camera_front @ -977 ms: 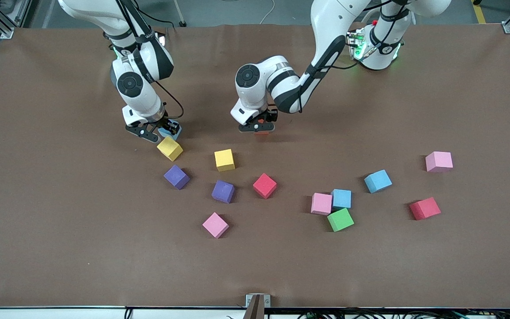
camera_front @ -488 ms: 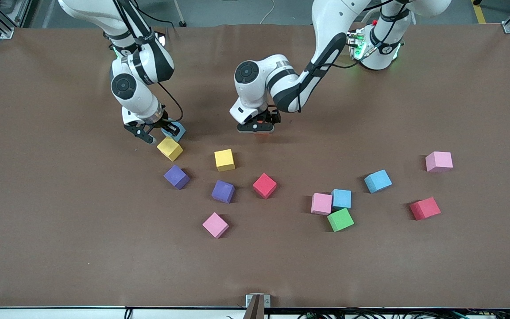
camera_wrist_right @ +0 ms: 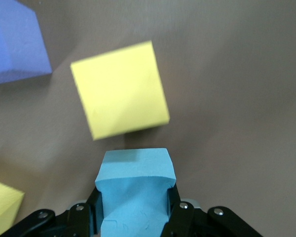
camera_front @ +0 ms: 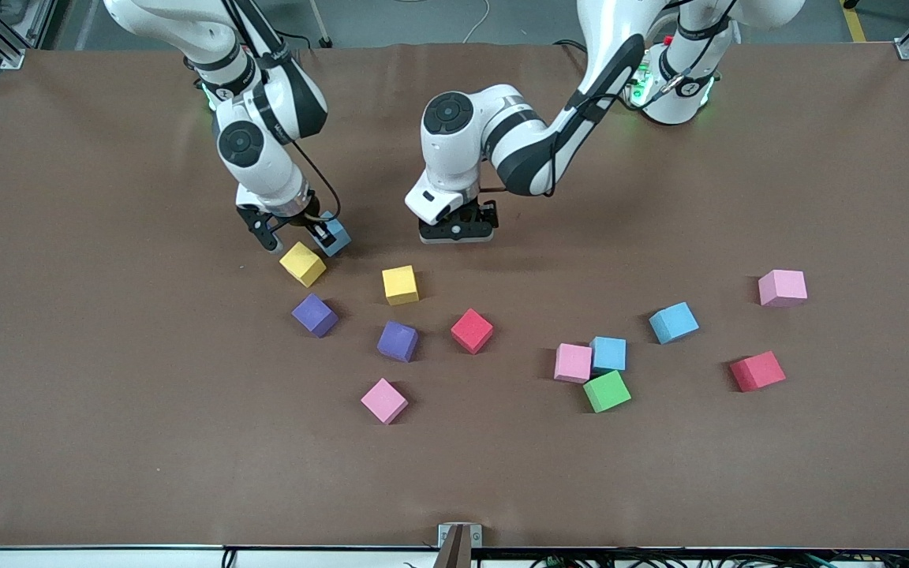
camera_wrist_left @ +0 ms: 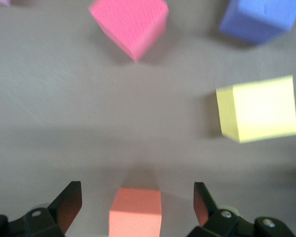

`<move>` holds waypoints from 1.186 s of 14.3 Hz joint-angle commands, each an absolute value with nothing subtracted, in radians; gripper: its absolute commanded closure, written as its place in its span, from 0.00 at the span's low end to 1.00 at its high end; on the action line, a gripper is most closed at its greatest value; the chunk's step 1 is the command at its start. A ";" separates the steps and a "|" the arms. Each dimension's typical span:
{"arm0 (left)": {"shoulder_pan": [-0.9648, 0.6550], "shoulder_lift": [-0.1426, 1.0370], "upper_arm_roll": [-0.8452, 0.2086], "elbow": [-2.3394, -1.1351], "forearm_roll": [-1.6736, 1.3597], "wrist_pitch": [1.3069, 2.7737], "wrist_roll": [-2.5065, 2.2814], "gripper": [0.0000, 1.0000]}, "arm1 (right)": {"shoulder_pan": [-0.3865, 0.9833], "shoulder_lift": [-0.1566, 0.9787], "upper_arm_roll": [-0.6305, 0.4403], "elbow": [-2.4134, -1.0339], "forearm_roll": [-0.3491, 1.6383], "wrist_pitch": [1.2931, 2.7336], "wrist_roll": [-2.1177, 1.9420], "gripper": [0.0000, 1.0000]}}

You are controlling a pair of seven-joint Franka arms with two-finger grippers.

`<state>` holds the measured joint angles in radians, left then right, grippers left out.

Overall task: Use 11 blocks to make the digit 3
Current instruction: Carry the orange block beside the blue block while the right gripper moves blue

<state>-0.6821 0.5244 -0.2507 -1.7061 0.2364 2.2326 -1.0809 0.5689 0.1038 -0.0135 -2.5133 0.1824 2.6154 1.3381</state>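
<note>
Jaws of right gripper (camera_wrist_right: 133,217) clamp blue block (camera_wrist_right: 134,190).

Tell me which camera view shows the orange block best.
The left wrist view: the orange block sits unobstructed on the table between the left pincer's open fingers. The front view hides it under that pincer; the right wrist view misses it.
</note>
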 commanded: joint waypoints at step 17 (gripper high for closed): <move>-0.312 0.635 -0.253 -1.490 0.238 2.184 -0.877 0.00 | 0.882 0.351 -0.012 -2.208 0.225 2.608 2.207 1.00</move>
